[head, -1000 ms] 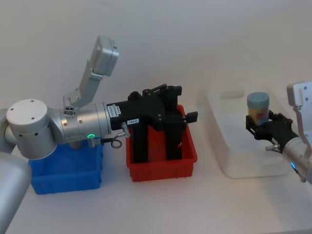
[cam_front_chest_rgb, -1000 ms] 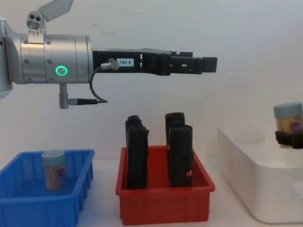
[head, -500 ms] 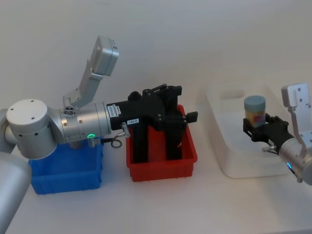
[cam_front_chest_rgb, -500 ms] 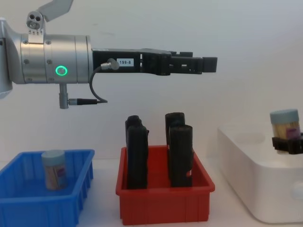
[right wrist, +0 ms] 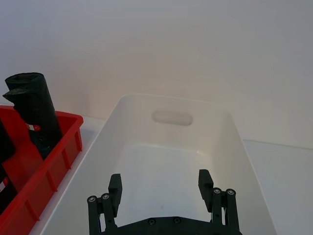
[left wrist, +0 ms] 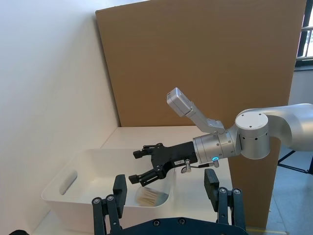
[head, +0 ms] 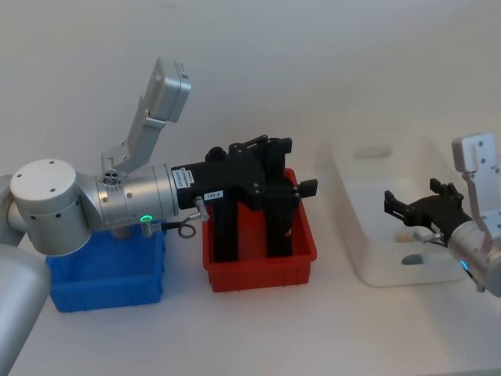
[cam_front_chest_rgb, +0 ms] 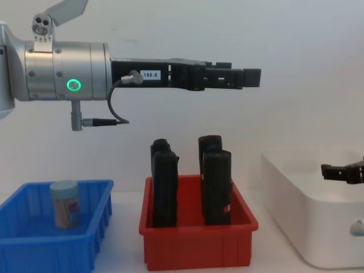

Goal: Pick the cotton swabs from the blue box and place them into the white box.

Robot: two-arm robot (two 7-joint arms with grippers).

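One cotton swabs jar [cam_front_chest_rgb: 64, 203] stands lower left in the blue box [cam_front_chest_rgb: 51, 250]. It looks light, hard and slippery, so squeeze its round sides. The right gripper [head: 399, 208] hangs spread over the white box [head: 376, 266], far right, where another jar maybe lies. The left gripper [cam_front_chest_rgb: 253, 78] is spread, up high.

At 8 o'clock in the head view the left arm [head: 133, 200] hides the far half of the blue box [head: 109, 290]. The chest view's edge cuts the white box [cam_front_chest_rgb: 307, 227] and right gripper [cam_front_chest_rgb: 327, 170] at 4 o'clock. In the left wrist view the swabs [left wrist: 151, 197] are a cream blur.
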